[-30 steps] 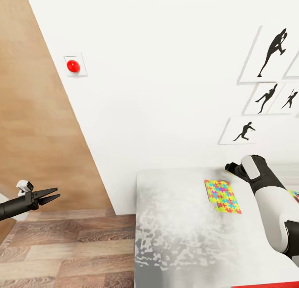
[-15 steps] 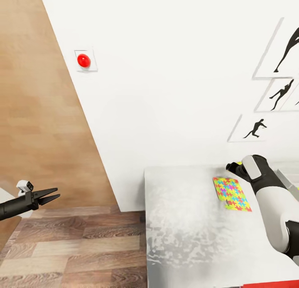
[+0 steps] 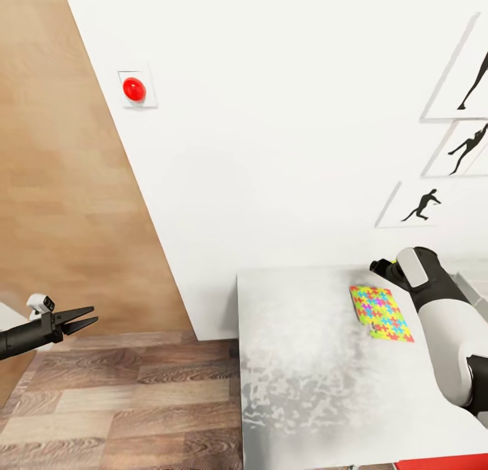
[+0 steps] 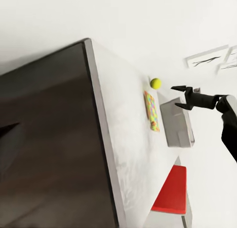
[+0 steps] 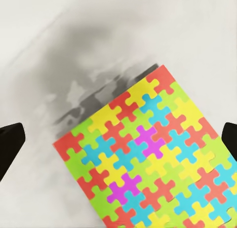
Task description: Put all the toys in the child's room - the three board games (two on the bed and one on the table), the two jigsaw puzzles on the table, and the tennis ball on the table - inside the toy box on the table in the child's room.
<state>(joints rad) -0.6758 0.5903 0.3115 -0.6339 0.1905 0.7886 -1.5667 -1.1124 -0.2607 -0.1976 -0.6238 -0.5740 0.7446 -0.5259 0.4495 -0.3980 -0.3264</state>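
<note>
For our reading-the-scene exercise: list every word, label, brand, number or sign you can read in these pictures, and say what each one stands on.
None: no readable text anywhere.
The jigsaw puzzle on the table carries only coloured pieces.
The wall pictures show black sports silhouettes, no captions.
The red wall button and its plate are unmarked.
The red-edged box shows a plain red face.

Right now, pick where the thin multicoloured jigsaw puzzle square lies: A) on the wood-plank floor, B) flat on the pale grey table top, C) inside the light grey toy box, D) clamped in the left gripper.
B: the jigsaw puzzle lies flat on the table, while the open right gripper hangs over it with nothing held, beside the toy box.
</note>
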